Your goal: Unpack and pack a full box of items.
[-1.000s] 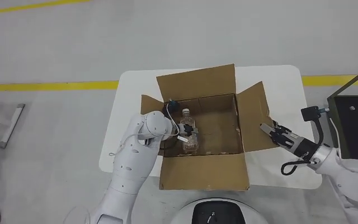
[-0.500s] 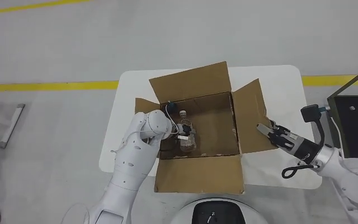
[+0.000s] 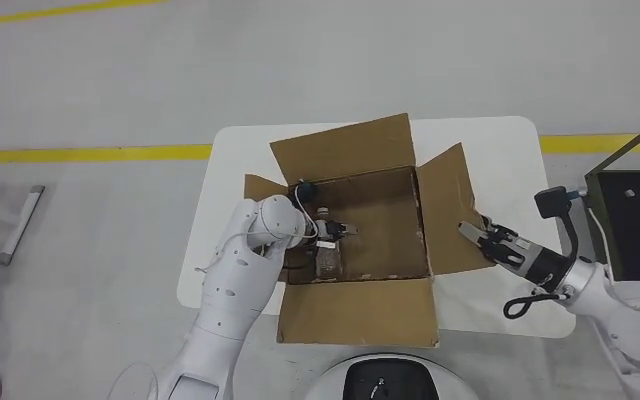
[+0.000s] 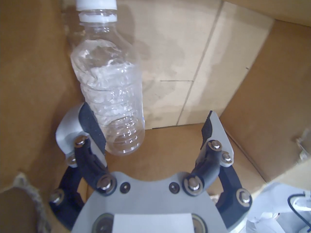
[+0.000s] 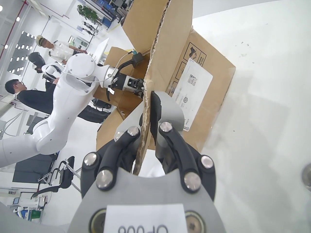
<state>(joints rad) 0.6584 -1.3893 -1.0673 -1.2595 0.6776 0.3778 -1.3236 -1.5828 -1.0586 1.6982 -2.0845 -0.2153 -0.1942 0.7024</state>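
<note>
White table (image 3: 490,140) with rounded corners, open cardboard box (image 3: 360,312) at its middle.

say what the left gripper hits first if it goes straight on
Probably bare cardboard inside the box: the open left gripper has nothing between its fingers. The bottle lies beside one finger, off that line, though depth is unclear.

The box flap (image 5: 182,5) partly hides one of the fingers (image 5: 167,105) of the right gripper (image 5: 147,98).
</note>
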